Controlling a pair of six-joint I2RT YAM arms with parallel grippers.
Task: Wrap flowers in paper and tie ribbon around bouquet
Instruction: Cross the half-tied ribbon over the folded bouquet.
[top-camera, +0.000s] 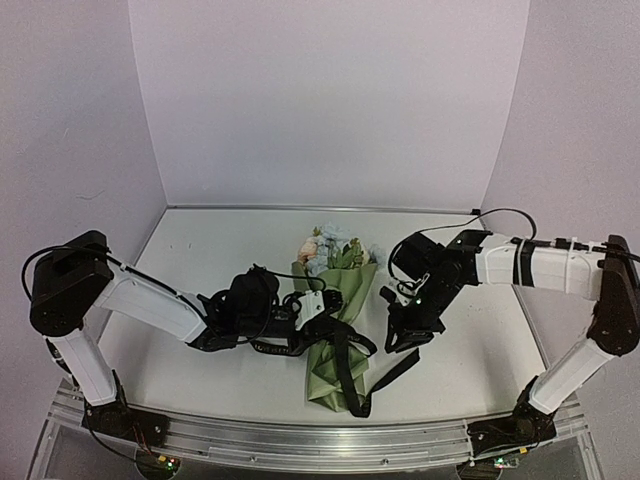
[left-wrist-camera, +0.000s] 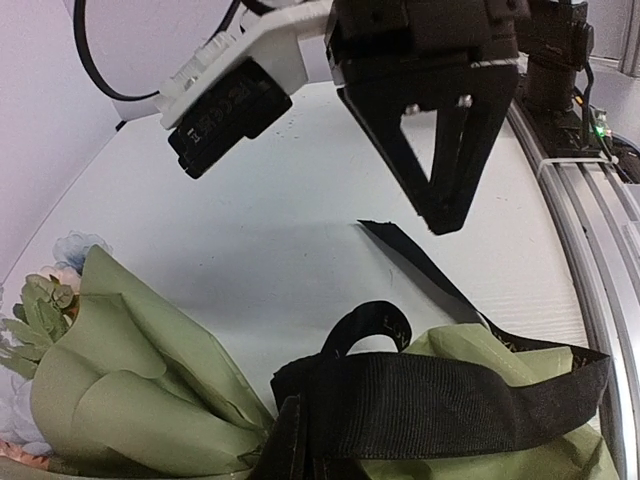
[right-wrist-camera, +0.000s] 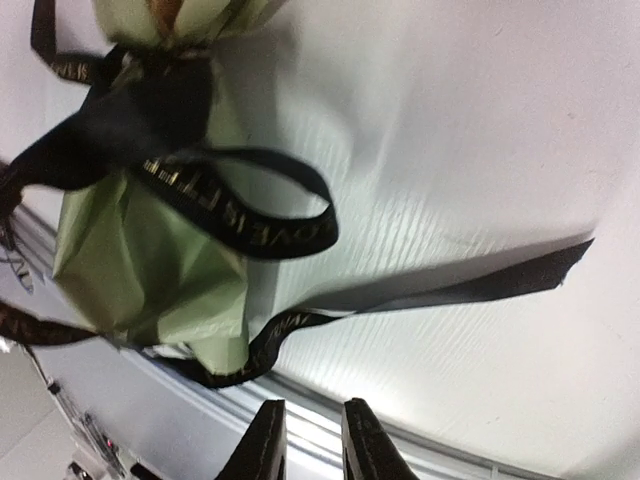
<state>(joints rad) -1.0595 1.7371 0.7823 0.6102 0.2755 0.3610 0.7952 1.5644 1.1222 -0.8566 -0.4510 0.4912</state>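
Right of the bouquet (top-camera: 350, 290), my right gripper (right-wrist-camera: 312, 440) hangs barely parted, empty; the bouquet lies near-to-far, flowers (top-camera: 330, 250) at its far end.

Bright even light; soft shadows; right wrist view blurred.

The paper (top-camera: 335, 335) around my work is olive green over its whole outer face. The ribbon (right-wrist-camera: 250, 235) is black, with small pale gold lettering printed along it. The flowers (top-camera: 322, 248) are peach-pink and pale blue, with dull grey-green leaves (left-wrist-camera: 38, 308). The table (top-camera: 210, 260) is off-white and the walls (top-camera: 330, 100) carry a faint lilac tint. My arms (top-camera: 540, 265) are white shells with black joints.
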